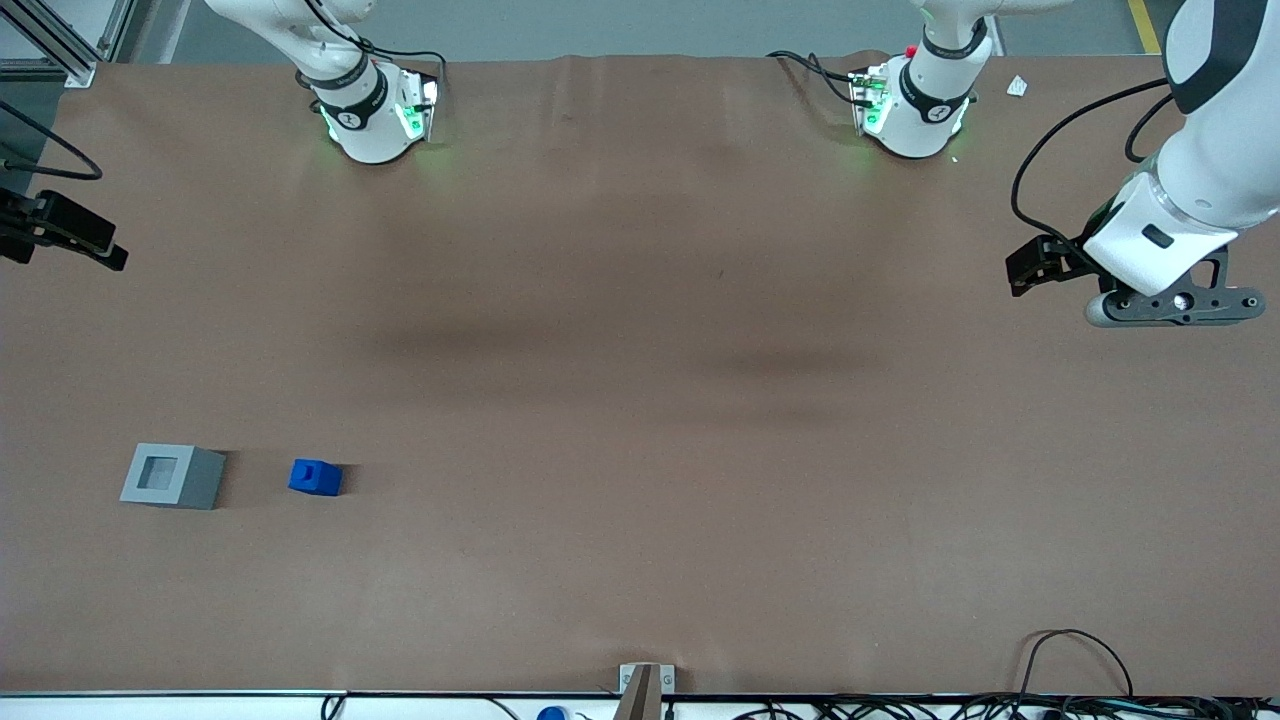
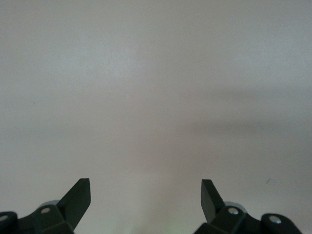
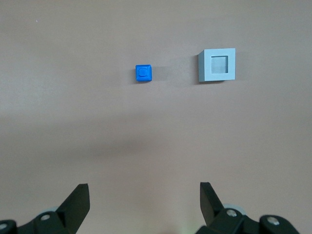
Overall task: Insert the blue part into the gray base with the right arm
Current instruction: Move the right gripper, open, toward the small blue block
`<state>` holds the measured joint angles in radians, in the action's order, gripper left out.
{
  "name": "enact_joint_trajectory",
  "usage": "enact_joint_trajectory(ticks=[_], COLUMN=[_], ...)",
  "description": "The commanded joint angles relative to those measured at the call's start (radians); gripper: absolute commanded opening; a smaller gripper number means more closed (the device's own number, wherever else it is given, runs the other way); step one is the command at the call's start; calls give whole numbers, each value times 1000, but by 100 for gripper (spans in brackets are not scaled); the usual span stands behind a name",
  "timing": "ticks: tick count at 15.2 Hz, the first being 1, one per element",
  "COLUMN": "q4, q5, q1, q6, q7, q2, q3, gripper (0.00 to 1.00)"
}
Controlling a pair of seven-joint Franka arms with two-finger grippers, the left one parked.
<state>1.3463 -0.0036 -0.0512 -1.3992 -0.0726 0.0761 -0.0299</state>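
Note:
The blue part [image 1: 315, 477] [image 3: 143, 73] rests on the brown table, close to the front camera and toward the working arm's end. Beside it, a short gap away and nearer that end, stands the gray base [image 1: 172, 476] [image 3: 217, 65] with its paler square recess facing up and nothing in it. My right arm's gripper [image 1: 100, 245] [image 3: 145, 187] hangs at the table's working-arm end, farther from the front camera than both objects and well apart from them. It is open, with only bare table between its fingers [image 3: 78, 200].
The two arm bases [image 1: 375, 110] [image 1: 915, 105] stand along the table edge farthest from the front camera. The parked arm [image 1: 1170, 270] hangs at its own end. Cables [image 1: 1080, 660] and a small metal bracket [image 1: 645, 685] lie at the near edge.

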Motion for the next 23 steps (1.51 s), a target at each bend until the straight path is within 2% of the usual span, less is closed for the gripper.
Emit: enact_joint_trajectory(ticks=[1,5,8,14,17,21,23], q4=[21,19,37,47,137,318,346], q5=[-7,-9,14,16,14,14,14], q1=[2,-1,4,21,19,13,10], q6=[0,-6,-90,-188,-321,-590,-656], q7=[-6,0,-3,-3,-3,-4,-4], q2=[-27,-25,-1,125,156,171,209], q3=[1,2,1,-1,-1,-1,-1], gripper=[100,100,100,100,100,100,100])
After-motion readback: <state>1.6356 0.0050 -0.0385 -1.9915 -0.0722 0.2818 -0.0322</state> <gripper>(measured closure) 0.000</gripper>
